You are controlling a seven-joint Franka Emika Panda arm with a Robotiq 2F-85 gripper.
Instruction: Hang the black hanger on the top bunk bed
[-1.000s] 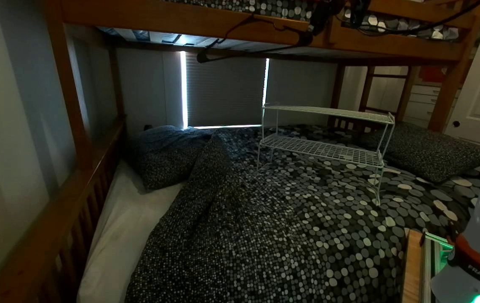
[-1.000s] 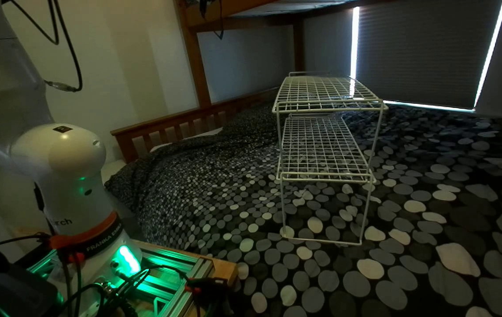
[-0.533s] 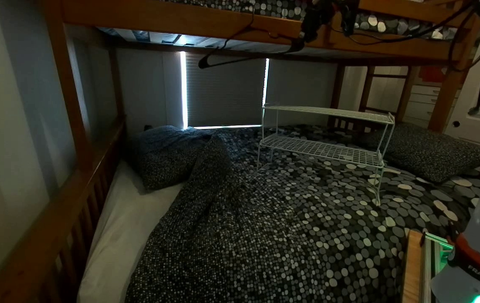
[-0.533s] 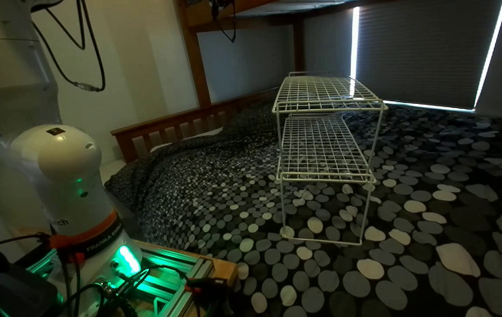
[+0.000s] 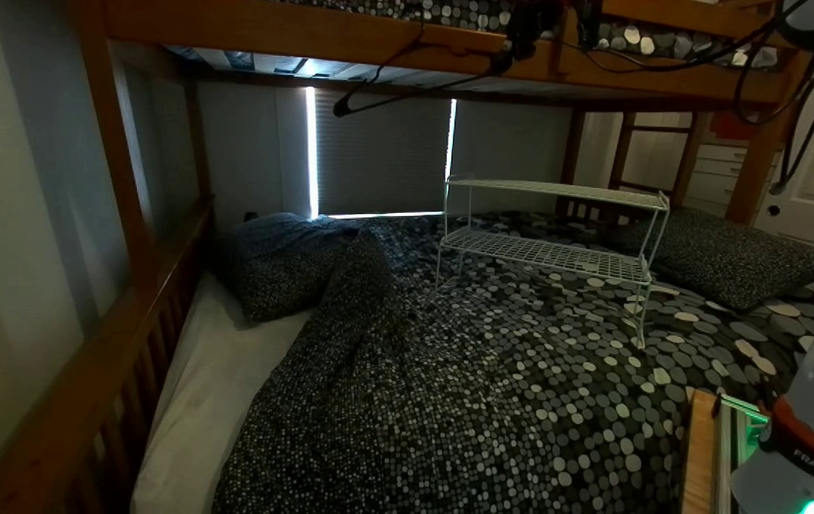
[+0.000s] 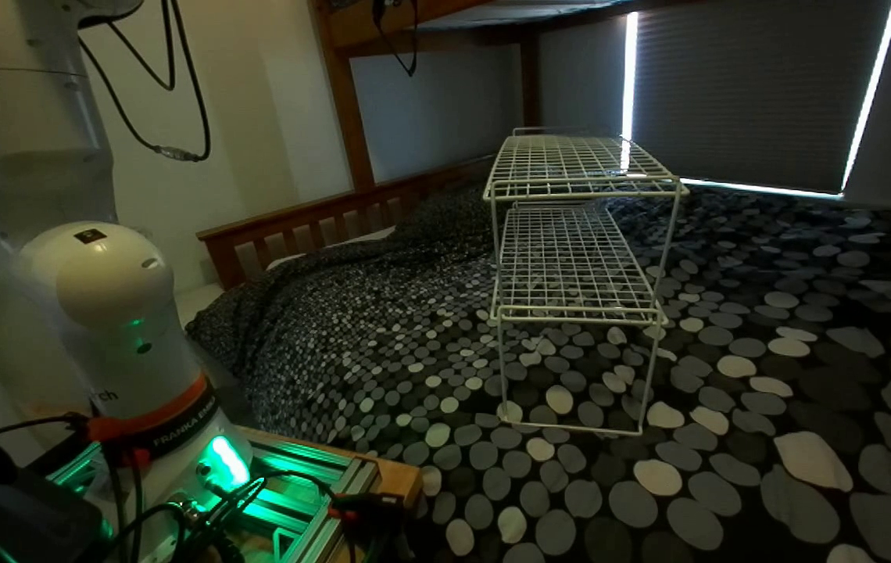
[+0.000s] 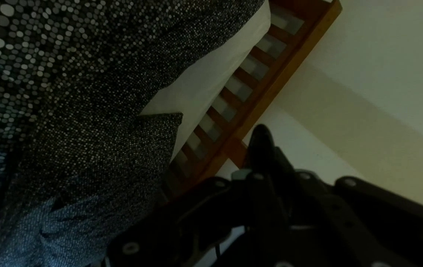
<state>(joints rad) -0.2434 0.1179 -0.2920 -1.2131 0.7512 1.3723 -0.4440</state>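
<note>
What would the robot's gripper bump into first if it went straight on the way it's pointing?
Probably the lower bed's slatted wooden end board, beyond the gripper in the wrist view, or the wall behind it; depth is unclear. The gripped black hanger might touch something sooner.

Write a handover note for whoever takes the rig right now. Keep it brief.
Gripper: shut on one end of the hanger.
Hanger: held up at the top bunk rail; in an exterior view its hook overlaps the upper edge. Whether it has caught, I can't tell.
Done: hanger gripped and up at rail height.
Left: probably check or seat the hook, then let go and back off.
</note>
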